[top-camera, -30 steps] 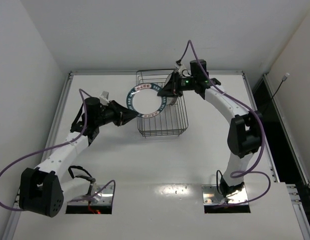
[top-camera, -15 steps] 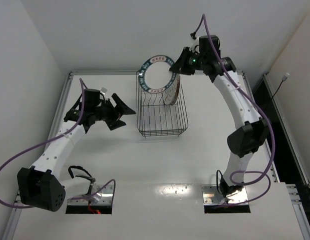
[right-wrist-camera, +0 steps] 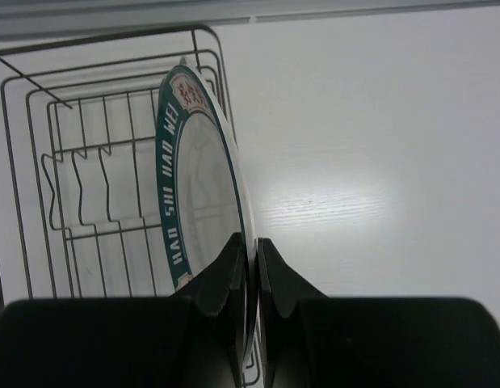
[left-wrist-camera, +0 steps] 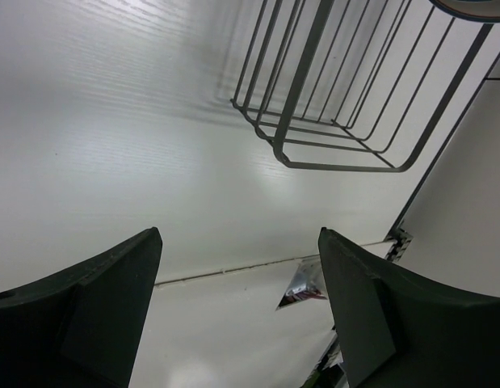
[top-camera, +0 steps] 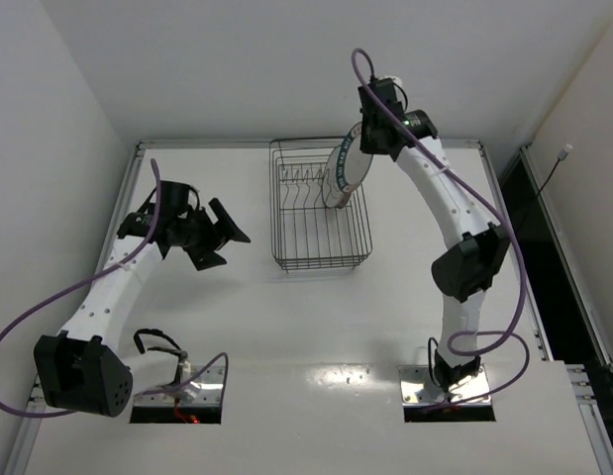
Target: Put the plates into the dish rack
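**Teal-rimmed plate held on edge over the rack; not yet seated**

The right gripper [right-wrist-camera: 250, 247] is clamped shut on the near rim of the plate [right-wrist-camera: 197, 194], the one with the dark teal band. The wrist view shows both fingers pinching the rim from either side, and they cover the part they grip. The plate stands on edge, slightly tilted, over the right-hand part of the dish rack [right-wrist-camera: 80, 186]. From above it appears as a narrow oval [top-camera: 344, 176], its lower edge still in the air above the wires of the rack [top-camera: 321, 247]. That edge neither rests on the rack floor nor sits between the upright tines [right-wrist-camera: 92, 190] yet. The lettering on the teal band is readable in the wrist view.

The left gripper [top-camera: 235, 247] hangs above the table [top-camera: 286, 327], well to the left of the rack, with its jaws spread wide and nothing between them. Its wrist camera shows the two dark fingers [left-wrist-camera: 96, 315] cut off at the lower edge. It also shows one corner of the rack [left-wrist-camera: 330, 105] and a sliver of the plate's rim [left-wrist-camera: 476, 8] at the top right. A small shiny thing [left-wrist-camera: 302, 287] near the table edge is too unclear to identify.
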`<state>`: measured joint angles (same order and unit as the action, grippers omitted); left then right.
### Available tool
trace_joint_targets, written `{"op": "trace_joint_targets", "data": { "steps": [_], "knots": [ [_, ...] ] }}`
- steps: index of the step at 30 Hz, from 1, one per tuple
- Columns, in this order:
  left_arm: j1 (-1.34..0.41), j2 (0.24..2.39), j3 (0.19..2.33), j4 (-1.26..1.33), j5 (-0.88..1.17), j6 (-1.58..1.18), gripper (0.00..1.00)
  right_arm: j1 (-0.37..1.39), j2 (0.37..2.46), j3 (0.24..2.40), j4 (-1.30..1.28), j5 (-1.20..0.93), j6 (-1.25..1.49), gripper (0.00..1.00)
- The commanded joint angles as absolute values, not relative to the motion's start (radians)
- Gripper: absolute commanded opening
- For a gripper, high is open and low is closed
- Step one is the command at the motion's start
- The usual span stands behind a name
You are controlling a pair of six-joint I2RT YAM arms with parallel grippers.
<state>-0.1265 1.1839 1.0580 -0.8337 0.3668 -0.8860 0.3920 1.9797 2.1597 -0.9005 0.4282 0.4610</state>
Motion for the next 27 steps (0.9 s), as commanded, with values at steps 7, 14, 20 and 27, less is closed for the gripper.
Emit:
{"op": "trace_joint_targets", "data": {
  "steps": [7, 14, 20, 27],
  "knots": [
    [-0.115, 1.233, 1.115, -0.890, 0.336, -0.827, 0.76, 0.488, 2.140, 2.292, -0.879, 0.669, 0.379, 0.00],
    [-0.115, 1.252, 1.115, -0.910, 0.327, -0.818, 0.76, 0.497, 2.236, 2.322, -0.867, 0.703, 0.359, 0.00],
    [-0.115, 1.275, 1.124, -0.910, 0.327, -0.808, 0.76, 0.506, 2.316, 2.342, -0.857, 0.693, 0.350, 0.00],
    [-0.133, 1.312, 1.187, -0.928, 0.272, -0.787, 0.76, 0.515, 2.301, 2.280, -0.845, 0.620, 0.396, 0.06]
  ]
}}
